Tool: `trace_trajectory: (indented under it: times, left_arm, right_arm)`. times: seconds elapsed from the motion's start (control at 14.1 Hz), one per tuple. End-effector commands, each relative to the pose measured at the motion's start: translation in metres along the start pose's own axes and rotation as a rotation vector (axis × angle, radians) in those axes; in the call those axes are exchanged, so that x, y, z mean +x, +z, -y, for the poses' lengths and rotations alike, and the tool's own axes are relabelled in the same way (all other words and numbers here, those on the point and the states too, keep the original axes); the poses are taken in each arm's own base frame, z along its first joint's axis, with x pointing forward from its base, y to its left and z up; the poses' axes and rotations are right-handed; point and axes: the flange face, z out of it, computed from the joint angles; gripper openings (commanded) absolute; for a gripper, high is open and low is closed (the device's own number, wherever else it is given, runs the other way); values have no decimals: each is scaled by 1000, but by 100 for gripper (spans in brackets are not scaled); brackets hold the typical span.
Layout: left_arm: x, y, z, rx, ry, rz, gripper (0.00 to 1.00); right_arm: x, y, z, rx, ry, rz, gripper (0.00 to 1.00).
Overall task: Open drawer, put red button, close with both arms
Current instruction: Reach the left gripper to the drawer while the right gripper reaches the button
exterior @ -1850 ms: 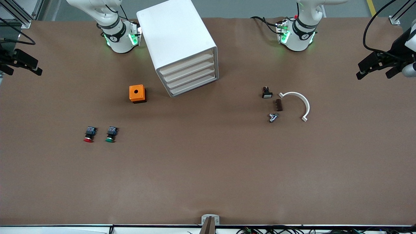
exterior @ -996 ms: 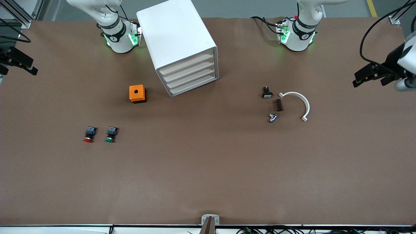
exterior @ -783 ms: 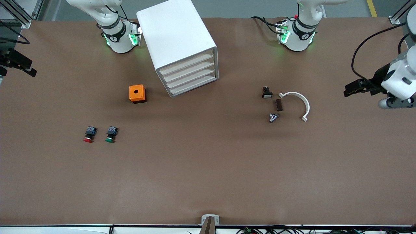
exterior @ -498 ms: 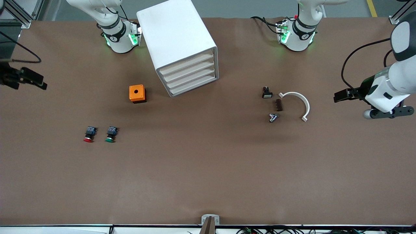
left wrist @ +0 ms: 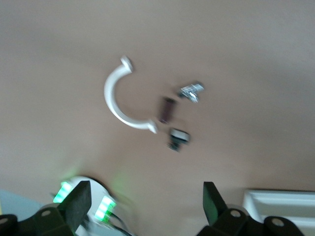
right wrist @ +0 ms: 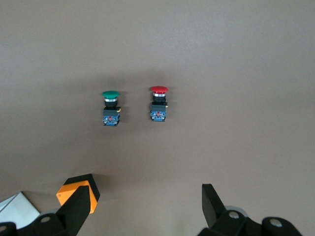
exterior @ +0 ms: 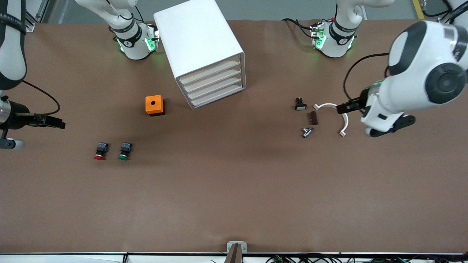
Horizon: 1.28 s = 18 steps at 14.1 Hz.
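Observation:
The red button [exterior: 99,151] lies on its side on the brown table toward the right arm's end, beside a green-capped button [exterior: 124,151]. Both show in the right wrist view, the red button [right wrist: 159,104] and the green one [right wrist: 110,107]. The white drawer cabinet [exterior: 199,44] stands between the arm bases with all its drawers [exterior: 214,86] shut. My right gripper [exterior: 57,124] hangs open and empty over bare table at the right arm's end, apart from the red button; its fingers [right wrist: 83,199] are spread wide. My left gripper [exterior: 344,107] is open and empty over a white curved bracket [exterior: 343,114].
An orange box [exterior: 154,105] with a round hole sits beside the cabinet, and shows in the right wrist view [right wrist: 74,191]. Several small parts [exterior: 310,117] lie next to the bracket, which shows in the left wrist view [left wrist: 118,101] with a cabinet corner [left wrist: 280,202].
Both arms have swung in from the table's ends. The left gripper has come over the white bracket. The right gripper has moved over the table toward the buttons.

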Motion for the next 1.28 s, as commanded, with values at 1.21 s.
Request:
trace_trajectory:
  times: [1.21]
  left_arm:
    - [-56, 254, -249, 351, -1061, 714, 100]
  right_arm:
    - [1, 262, -17, -8, 114, -213, 100]
